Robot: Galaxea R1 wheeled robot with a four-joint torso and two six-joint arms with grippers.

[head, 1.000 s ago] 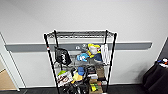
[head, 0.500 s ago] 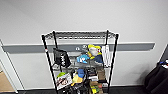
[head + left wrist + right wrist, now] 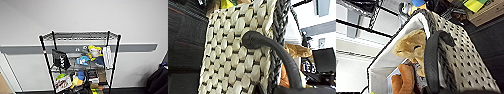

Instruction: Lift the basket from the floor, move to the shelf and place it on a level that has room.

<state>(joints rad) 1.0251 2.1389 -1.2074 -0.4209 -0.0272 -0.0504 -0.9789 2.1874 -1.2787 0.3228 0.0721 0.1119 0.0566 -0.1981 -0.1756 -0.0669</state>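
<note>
Facing the shelf [image 3: 80, 62] in my head view, I am looking at a black wire rack standing against a pale wall with a grey rail running behind it. The top level [image 3: 80, 35] is showing bare wire grid across its width. The tier below is carrying a dark bag [image 3: 60, 59], a blue item, a yellow-and-white plush [image 3: 94, 52] and a white bundle hanging by the right post. The lower tier is crowded with mixed items. A dark object is sitting at the right edge of the picture.

In my left wrist view, the basket [image 3: 235, 50] is showing very close: cream woven wall with dark gaps, a dark braided rim and a dark curved handle [image 3: 273, 50] arching over it. An orange-brown plush [image 3: 295, 51] is showing past the rim. I cannot tell how my left jaws are standing.

In my right wrist view, the basket's checkered wall, pale lining [image 3: 386, 65] and second dark handle [image 3: 432, 60] are showing close up, with an orange-brown plush [image 3: 411, 50] lying inside. The rack's posts and wire tiers are showing beyond the basket. I cannot tell how my right jaws are standing.
</note>
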